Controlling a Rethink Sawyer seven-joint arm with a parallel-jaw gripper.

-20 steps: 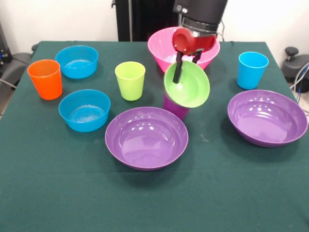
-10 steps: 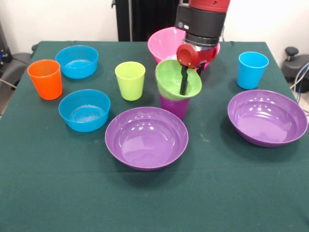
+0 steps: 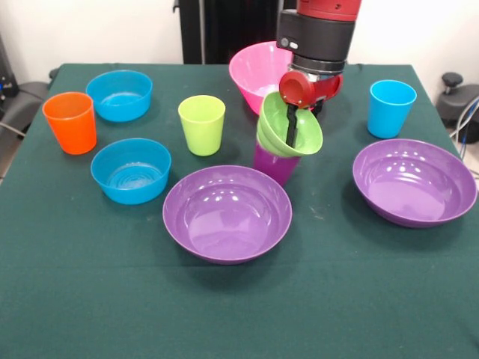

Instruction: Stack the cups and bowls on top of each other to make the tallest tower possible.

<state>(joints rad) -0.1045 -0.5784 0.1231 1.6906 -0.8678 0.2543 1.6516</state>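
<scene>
My gripper [image 3: 292, 129] is shut on the rim of the small green bowl [image 3: 278, 134], which hangs tilted just above the purple cup [image 3: 274, 164] at the table's middle. One black finger [image 3: 291, 129] shows inside the bowl. A wide purple bowl [image 3: 227, 213] sits in front of the cup, a second one [image 3: 414, 182] at the right. Two small blue bowls [image 3: 131, 170] [image 3: 119, 95] sit at the left with the orange cup [image 3: 70, 122]. The lime green cup [image 3: 202, 124] stands left of the purple cup. The light blue cup [image 3: 391, 108] stands at the far right. The pink bowl [image 3: 254, 73] sits behind the arm.
The green table cloth [image 3: 239, 307] covers the table. The arm's black and red wrist [image 3: 318, 37] comes down over the pink bowl. Dark equipment [image 3: 458, 97] stands off the table's right edge.
The green bowl has swung from steeply tilted and facing the camera to a flatter tilt, and moved down and slightly back over the purple cup. The arm has come further down into the picture.
</scene>
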